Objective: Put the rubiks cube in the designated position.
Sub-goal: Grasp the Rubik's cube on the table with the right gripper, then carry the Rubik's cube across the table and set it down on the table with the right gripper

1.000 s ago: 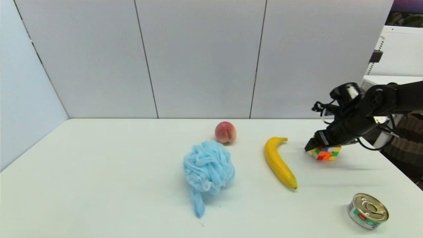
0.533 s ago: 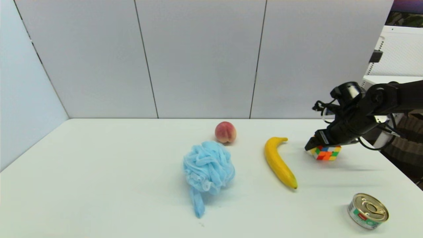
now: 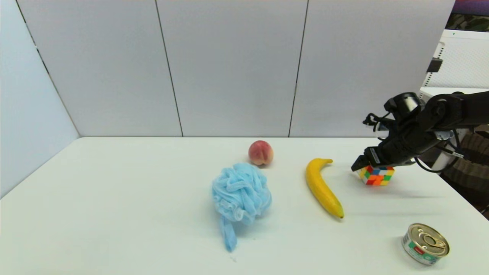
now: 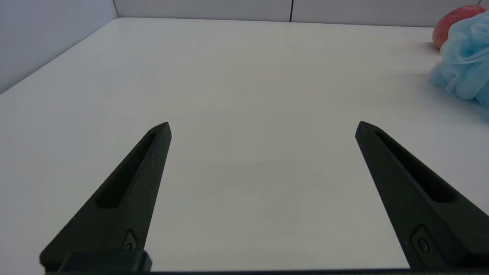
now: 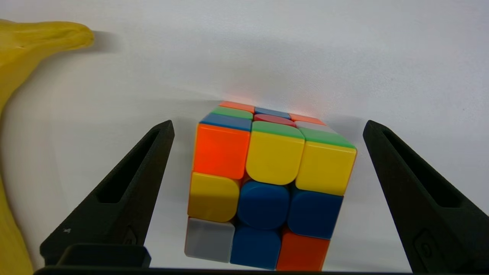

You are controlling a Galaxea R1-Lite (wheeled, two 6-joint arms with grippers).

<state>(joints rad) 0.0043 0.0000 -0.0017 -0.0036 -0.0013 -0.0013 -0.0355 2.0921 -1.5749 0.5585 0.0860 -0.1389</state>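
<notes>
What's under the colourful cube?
The rubiks cube sits on the bare white table; its bottom face is hidden. The open right gripper hangs just above it, one finger on each side, not touching. The left gripper is parked far away.

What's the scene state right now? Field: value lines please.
rubiks cube: on the table, right of the banana
right pincer: open, straddling the cube, fingers apart from its sides
left pincer: open, over bare table, holding nothing
cube grasped: no
other items: peach, blue bath pouf, tin can
</notes>
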